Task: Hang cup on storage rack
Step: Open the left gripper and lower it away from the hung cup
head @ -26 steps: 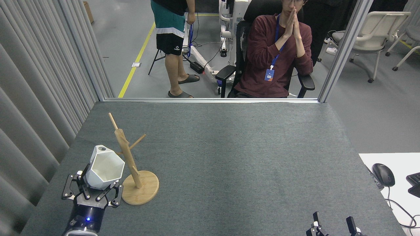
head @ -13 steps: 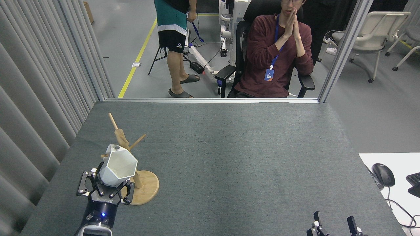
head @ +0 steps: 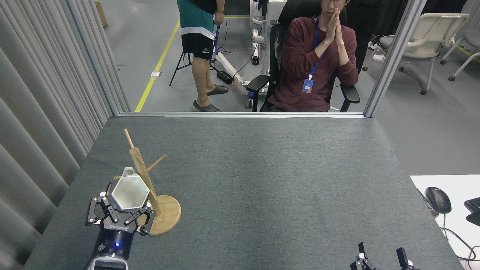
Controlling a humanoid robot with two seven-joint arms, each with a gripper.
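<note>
The white faceted cup [head: 130, 193] is held mouth-up at the near left of the table, its lower part between the fingers of my left gripper [head: 120, 216], which is shut on it. The cup's tab with the round hole [head: 128, 173] points away from me and lies against the post of the bamboo storage rack [head: 144, 176], right by the short left-pointing peg [head: 117, 177]. I cannot tell whether that peg passes through the hole. The rack's round base [head: 167, 216] rests on the table just right of the gripper. My right gripper [head: 380, 252] stands open at the bottom right edge, holding nothing.
A person in a dark red top [head: 313, 63] sits just beyond the table's far edge; another person [head: 198, 45] stands behind to the left. Grey slatted panels [head: 45, 112] line the left side. A white desk with a mouse [head: 438, 199] adjoins at the right.
My left gripper carried the cup right toward the rack post, then lowered it, so the tab now sits by the left peg. The right gripper has not moved.
</note>
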